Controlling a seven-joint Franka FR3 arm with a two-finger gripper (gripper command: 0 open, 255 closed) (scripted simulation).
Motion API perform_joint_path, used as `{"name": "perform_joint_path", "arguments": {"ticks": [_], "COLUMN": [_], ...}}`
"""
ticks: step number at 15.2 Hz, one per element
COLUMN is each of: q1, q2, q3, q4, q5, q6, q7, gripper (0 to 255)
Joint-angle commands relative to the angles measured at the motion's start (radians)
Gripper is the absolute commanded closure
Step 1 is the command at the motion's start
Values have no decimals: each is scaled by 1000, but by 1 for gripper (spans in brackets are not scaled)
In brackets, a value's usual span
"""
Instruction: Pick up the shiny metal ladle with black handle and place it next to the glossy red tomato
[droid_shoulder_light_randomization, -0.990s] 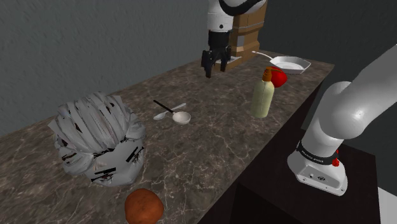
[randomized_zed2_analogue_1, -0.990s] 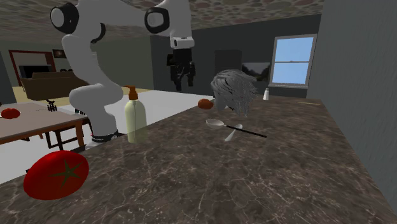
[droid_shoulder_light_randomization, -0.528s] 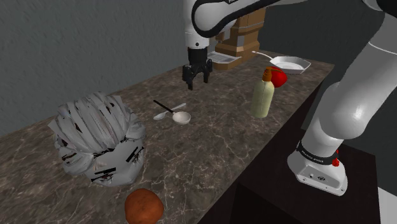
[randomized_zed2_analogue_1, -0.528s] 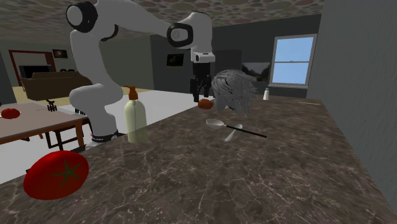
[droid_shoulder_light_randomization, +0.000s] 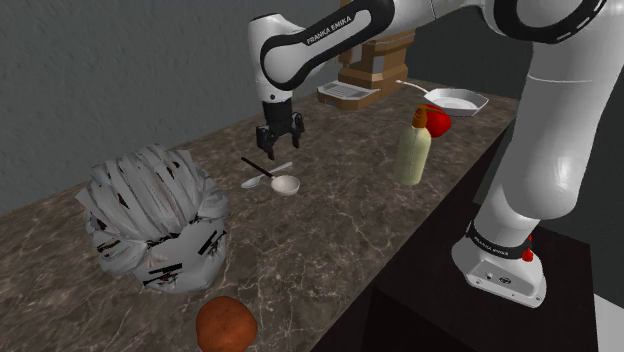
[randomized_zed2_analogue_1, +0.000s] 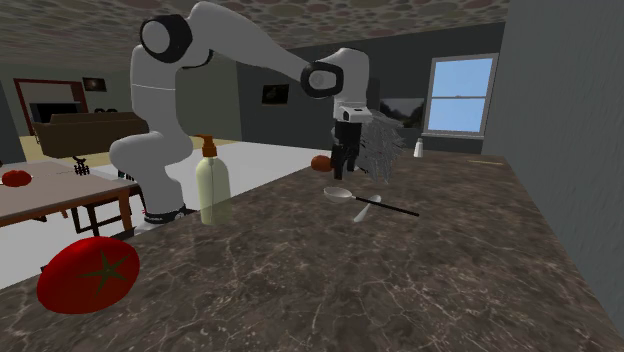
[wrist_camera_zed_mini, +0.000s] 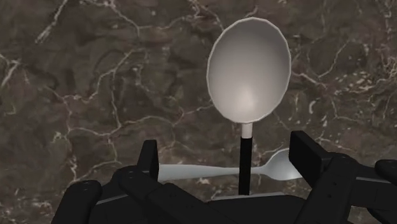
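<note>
The ladle (droid_shoulder_light_randomization: 286, 185) lies flat on the dark marble counter (droid_shoulder_light_randomization: 340, 220), its pale metal bowl toward the counter's front and its thin black handle pointing back. A pale spoon (droid_shoulder_light_randomization: 262, 179) lies across the handle. My gripper (droid_shoulder_light_randomization: 281, 150) hovers open just above the handle end, touching nothing. In the wrist view the ladle's bowl (wrist_camera_zed_mini: 249, 70) is ahead of the gripper (wrist_camera_zed_mini: 227, 162) and its handle runs between the spread fingers (wrist_camera_zed_mini: 148, 159). The red tomato (droid_shoulder_light_randomization: 438, 122) sits far along the counter behind a soap bottle (droid_shoulder_light_randomization: 411, 150). In the second exterior view the tomato (randomized_zed2_analogue_1: 88, 273) is nearest, the ladle (randomized_zed2_analogue_1: 340, 193) farther on.
A large crumpled white-grey bundle (droid_shoulder_light_randomization: 153, 215) and a brown round object (droid_shoulder_light_randomization: 225, 324) sit at the shoulder view's lower left. A frying pan (droid_shoulder_light_randomization: 455, 100) and a brown wooden box (droid_shoulder_light_randomization: 385, 50) stand at the counter's far end. The counter's edge drops off beside the stand (droid_shoulder_light_randomization: 500, 270).
The arm has swung toward the shoulder view's left and lower, bringing the open gripper from over the counter's far end to just above the ladle's handle. The ladle has not moved.
</note>
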Motion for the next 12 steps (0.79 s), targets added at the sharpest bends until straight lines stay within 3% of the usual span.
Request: {"name": "perform_joint_path", "arguments": {"ticks": [1, 5, 12], "q1": [15, 49, 52], "q2": [80, 239, 268], "q3": [4, 0, -3], "q4": [62, 213, 158], "q5": [-22, -60, -67], "q6": [7, -8, 75], "q7": [29, 72, 76], "gripper": [0, 0, 0]}}
